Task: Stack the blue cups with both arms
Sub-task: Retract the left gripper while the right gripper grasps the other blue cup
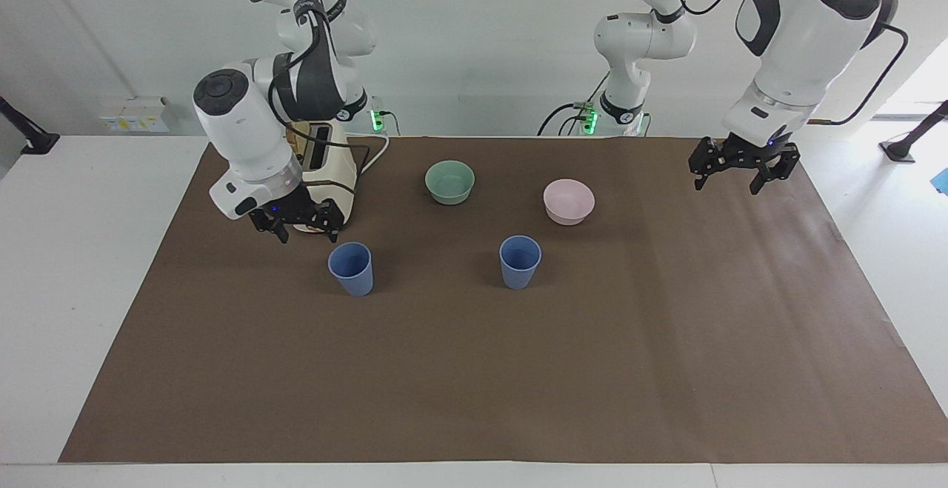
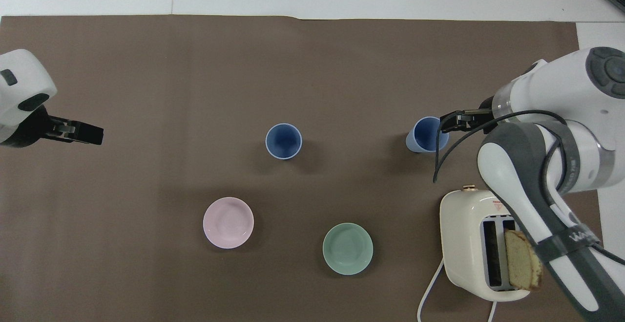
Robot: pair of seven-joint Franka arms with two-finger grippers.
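Two blue cups (image 1: 351,268) stand upright and apart on the brown mat, one toward the right arm's end (image 2: 425,137) and one near the middle (image 1: 520,261) (image 2: 283,140). My right gripper (image 1: 308,232) (image 2: 443,122) hangs low and open just beside the first cup, in front of the toaster, with a small gap to the cup's rim. My left gripper (image 1: 727,181) (image 2: 95,134) is open and empty, raised over the mat at the left arm's end, well away from both cups.
A cream toaster (image 1: 332,166) (image 2: 468,234) with a bread slice (image 2: 522,259) in one slot stands near the right arm's base. A green bowl (image 1: 449,181) (image 2: 347,248) and a pink bowl (image 1: 568,201) (image 2: 228,222) sit nearer to the robots than the cups.
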